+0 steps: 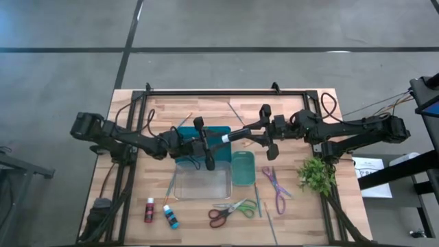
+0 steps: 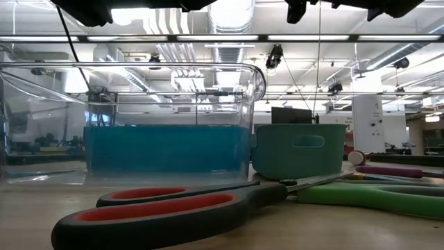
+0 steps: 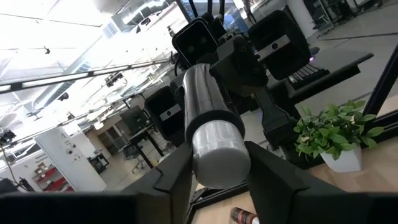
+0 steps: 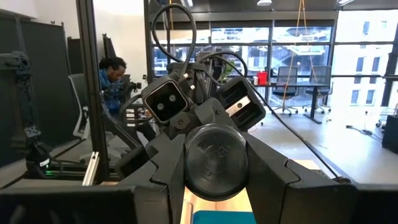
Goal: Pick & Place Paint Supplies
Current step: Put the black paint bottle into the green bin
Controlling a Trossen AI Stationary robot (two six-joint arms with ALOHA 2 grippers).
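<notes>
A paint bottle point(image 1: 227, 137) with a grey-dark body and a pale cap hangs level in the air beyond the clear container point(image 1: 202, 180), between my two grippers. My left gripper point(image 1: 211, 142) comes from the table's left and is shut on the cap end. My right gripper point(image 1: 240, 135) comes from the right and is shut on the dark bottom end. A red bottle point(image 1: 149, 210) and a blue bottle point(image 1: 170, 217) lie near the front left. Red-green scissors point(image 1: 230, 211) and purple scissors point(image 1: 276, 189) lie flat on the table. My left gripper pinches the bottle's pale cap end point(image 3: 214, 146) between its two fingers point(image 3: 177, 177), coming level from the table's left, along the bottle. The bottle is lifted clear and level. My right gripper pinches the dark round bottom end point(image 4: 216, 160) between its two fingers point(image 4: 273, 168), level from the table's right, along the bottle.
A teal container point(image 1: 243, 168) stands right of the clear one. Thin brushes point(image 1: 259, 199) lie by the scissors and near the far edge point(image 1: 236, 110). A green plant sprig point(image 1: 317, 175) sits at the right. In the low view the scissors point(image 2: 180, 208) lie before both containers.
</notes>
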